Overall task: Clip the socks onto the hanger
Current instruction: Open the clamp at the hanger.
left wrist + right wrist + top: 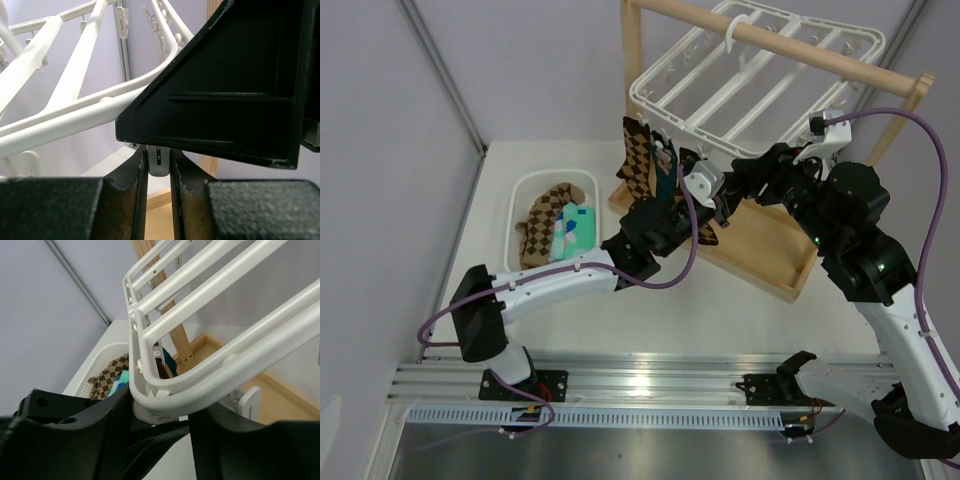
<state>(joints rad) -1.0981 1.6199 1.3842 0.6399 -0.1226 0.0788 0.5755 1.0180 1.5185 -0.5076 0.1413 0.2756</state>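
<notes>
While socks [638, 160] hang clipped at a corner of the hanger [270, 335], others lie in the basket [552, 175]. The left gripper [158, 160] is pinched onto a clip [156, 170]; the right gripper [162, 412] straddles the rim [192, 395], grip uncertain.

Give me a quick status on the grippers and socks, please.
Left gripper pinching a white clip. Right gripper straddling hanger corner, grip unclear. Some socks hung, more in basket.

Under the hanger's [665, 112] near-left corner room is tight: hung socks [638, 158], the left gripper [158, 165] pinching a clip [157, 162], the right gripper [160, 415] straddling the rim. Over the hanger the wooden rod [800, 50] blocks. Nearer than the hanger, bare table [670, 320] lies open.
</notes>
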